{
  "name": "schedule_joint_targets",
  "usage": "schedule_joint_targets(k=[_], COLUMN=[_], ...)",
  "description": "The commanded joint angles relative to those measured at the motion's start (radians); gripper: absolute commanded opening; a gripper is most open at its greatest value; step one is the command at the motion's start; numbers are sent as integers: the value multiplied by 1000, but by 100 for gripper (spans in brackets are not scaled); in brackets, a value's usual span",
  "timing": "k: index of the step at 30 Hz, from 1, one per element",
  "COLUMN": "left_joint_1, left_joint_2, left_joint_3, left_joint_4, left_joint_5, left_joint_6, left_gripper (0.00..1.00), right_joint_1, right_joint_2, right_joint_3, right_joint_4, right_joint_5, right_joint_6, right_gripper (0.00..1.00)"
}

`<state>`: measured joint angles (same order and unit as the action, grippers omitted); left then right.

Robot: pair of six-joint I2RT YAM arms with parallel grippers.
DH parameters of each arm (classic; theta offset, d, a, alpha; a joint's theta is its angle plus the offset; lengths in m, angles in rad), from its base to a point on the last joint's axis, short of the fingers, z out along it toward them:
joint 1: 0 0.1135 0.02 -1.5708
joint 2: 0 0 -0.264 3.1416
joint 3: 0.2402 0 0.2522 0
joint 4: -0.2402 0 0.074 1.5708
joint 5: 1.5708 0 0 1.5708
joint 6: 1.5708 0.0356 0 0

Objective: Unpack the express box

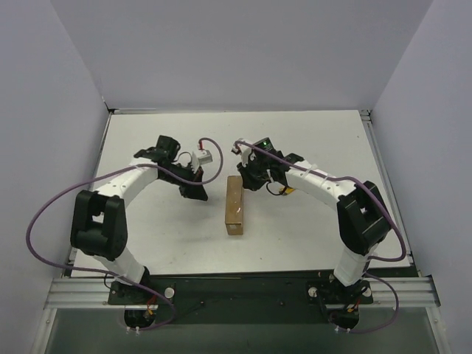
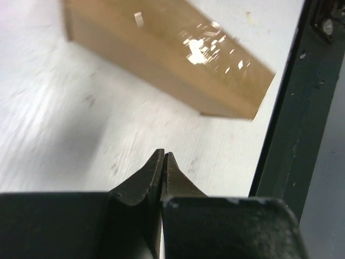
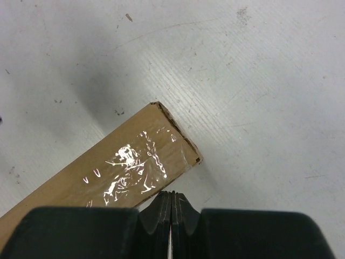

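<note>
The express box is an oblong brown cardboard box standing on its long narrow side mid-table, its long axis running front to back. Shiny clear tape covers its top. My left gripper hangs just left of the box's far half, apart from it. Its jaws are shut and empty above bare table, with the box ahead of them. My right gripper sits at the box's far right corner. Its jaws are shut on nothing, right beside the box's edge near its end.
The white table is walled in by grey panels on three sides. A dark metal rail runs along the table's near edge, close to the box's near end. A small yellow-and-black item shows under my right forearm.
</note>
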<state>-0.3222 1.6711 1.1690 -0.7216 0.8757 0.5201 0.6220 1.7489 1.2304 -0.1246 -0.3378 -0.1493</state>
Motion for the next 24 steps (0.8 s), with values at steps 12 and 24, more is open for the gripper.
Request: schedule_joint_targets(k=[12, 24], left_joint_1=[402, 410], left_joint_2=[-238, -188], left_joint_3=[-127, -218], left_joint_4=[-47, 120], left_joint_5=[80, -9], left_joint_6=[61, -273], left_gripper=[8, 35], right_joint_1=[223, 190], right_joint_2=[179, 101], right_joint_3=[306, 233], right_joint_4=[0, -15], right_joint_5=[-95, 39], right_joint_6=[91, 33], right_gripper=[0, 3])
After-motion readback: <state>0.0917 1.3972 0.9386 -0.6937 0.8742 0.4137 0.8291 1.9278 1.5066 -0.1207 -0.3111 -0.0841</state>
